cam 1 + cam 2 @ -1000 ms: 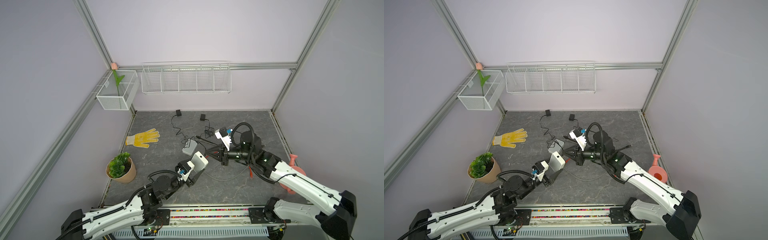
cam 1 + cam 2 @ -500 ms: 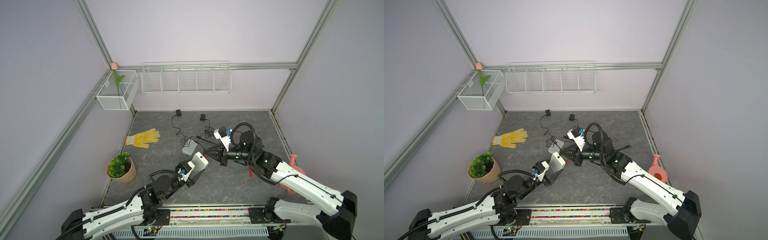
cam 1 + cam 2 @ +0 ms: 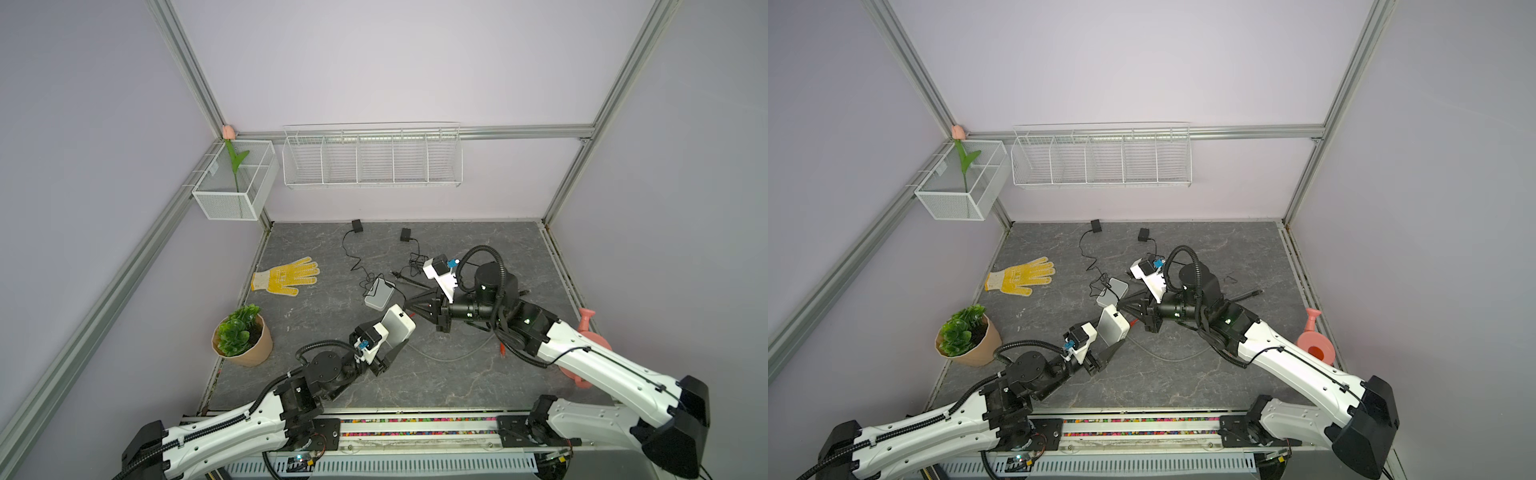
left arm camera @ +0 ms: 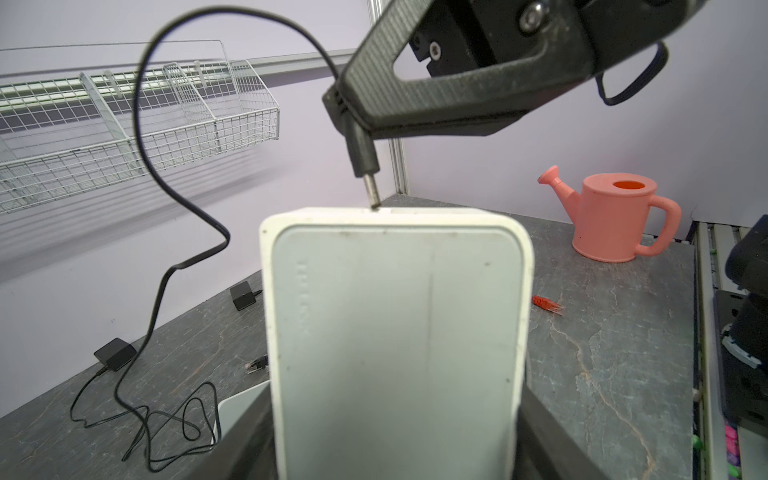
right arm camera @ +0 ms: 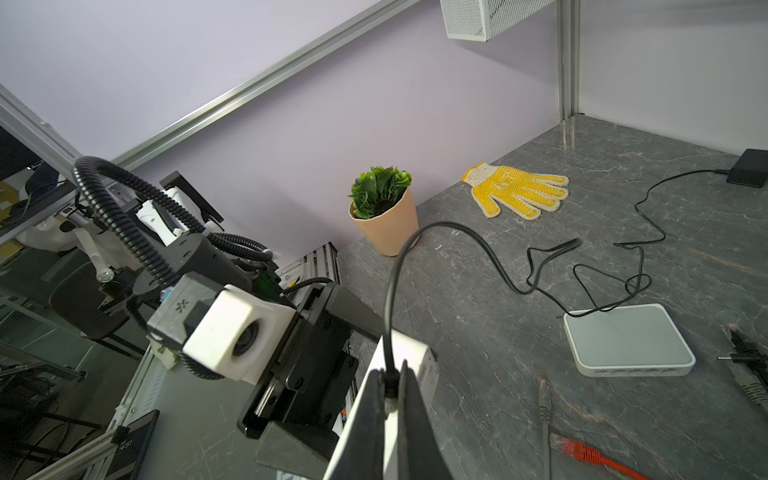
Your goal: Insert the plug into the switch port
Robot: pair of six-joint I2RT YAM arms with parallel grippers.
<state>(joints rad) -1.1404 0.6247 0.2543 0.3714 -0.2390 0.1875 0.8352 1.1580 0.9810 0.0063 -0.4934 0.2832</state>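
Above the grey surface [image 3: 457,374] the two arms meet near the middle, and the step in hand is the mating itself: bringing plug and switch together in the air.

The left gripper [image 3: 398,337] has its jaws set wide around the white switch [image 4: 395,332], clamping it by its two long sides and holding it up off the surface, tilted, with one narrow edge turned toward the other arm. The right gripper [image 4: 345,104] is pinched fully closed on the black plug [image 4: 365,158], which sticks out past its fingertips and points at that narrow edge. The thin black cord [image 4: 145,124] loops away behind the right gripper and trails down to the surface.

In the left wrist view the plug's bare metal pin [image 4: 372,193] reaches the switch's far edge, and its tip appears to touch there. The port is on a face that shows only small in the top views, so I cannot tell whether the tip is already in the hole or only resting on the rim.

The pin leans a little against the switch's edge, so the next move likely calls for a small straightening of the plug, then a short firm push along its own line. The left gripper has to brace the switch so it does not slip or swing back.
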